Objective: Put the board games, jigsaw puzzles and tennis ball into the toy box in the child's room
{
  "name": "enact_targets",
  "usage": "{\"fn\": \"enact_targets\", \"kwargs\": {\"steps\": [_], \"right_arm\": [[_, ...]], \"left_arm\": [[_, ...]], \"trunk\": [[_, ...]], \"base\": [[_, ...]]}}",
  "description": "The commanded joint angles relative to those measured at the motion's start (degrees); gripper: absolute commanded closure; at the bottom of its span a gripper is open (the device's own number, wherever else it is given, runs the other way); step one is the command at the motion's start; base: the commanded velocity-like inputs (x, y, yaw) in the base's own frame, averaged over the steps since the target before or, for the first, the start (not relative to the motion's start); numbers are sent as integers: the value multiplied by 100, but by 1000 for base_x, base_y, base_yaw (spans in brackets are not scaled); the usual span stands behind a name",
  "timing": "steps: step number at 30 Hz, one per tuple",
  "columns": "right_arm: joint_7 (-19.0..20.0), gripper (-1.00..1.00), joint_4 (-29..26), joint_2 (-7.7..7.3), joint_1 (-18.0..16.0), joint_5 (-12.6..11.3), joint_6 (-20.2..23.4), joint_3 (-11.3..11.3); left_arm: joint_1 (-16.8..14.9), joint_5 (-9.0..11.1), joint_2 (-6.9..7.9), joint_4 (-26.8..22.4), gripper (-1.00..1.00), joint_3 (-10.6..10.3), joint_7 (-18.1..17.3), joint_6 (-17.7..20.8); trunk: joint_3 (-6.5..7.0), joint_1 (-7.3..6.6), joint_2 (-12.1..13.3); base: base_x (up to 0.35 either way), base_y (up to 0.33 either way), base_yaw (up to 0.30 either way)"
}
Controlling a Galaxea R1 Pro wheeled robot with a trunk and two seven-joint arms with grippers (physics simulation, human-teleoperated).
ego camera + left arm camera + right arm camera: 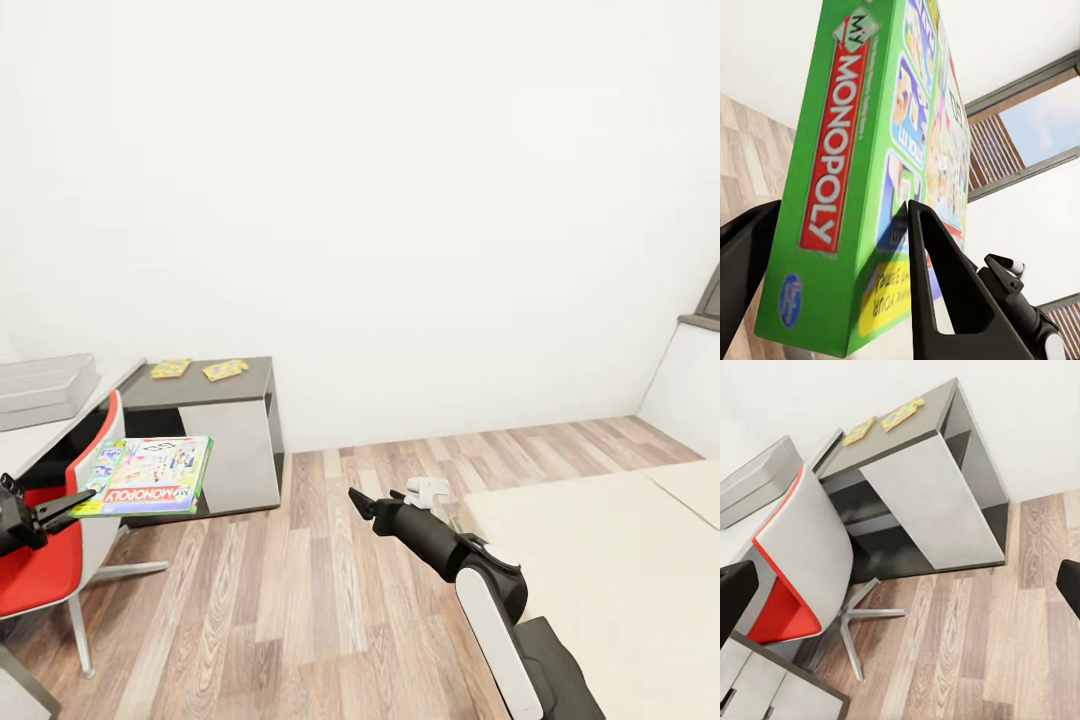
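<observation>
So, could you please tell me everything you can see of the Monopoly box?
The Monopoly box is a thin, flat rectangular game box that looks like printed cardboard. It has a green edge, a red "My Monopoly" banner and a pale cover with cartoon panels. It is closed and held roughly level in the air by the left pincer, whose dark fingers clamp one edge. It hangs in front of the red-and-white chair and the dark cabinet, touching neither as far as can be seen.

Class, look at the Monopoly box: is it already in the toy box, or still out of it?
Out. The Monopoly box is held in the left gripper, above the red chair, apart from the toy box on the desk.
</observation>
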Motion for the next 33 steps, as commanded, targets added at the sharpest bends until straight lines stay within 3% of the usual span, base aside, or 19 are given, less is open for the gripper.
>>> {"fn": "enact_targets", "kwargs": {"steps": [1, 27, 33], "right_arm": [[11, -100, -4, 2, -4, -6, 29, -7], [10, -100, -4, 0, -4, -8, 29, 2], [5, -100, -6, 0, -4, -3, 29, 2]], "left_arm": [[-3, -9, 2, 1, 100, 1, -25, 59], [-3, -5, -6, -7, 100, 1, -25, 65], [-3, -3, -1, -7, 100, 8, -25, 59]], "trunk": [[12, -22, 37], [478, -593, 1080], [478, -593, 1080]], "base": [[0, 0, 67], [0, 0, 271], [0, 0, 289]]}}
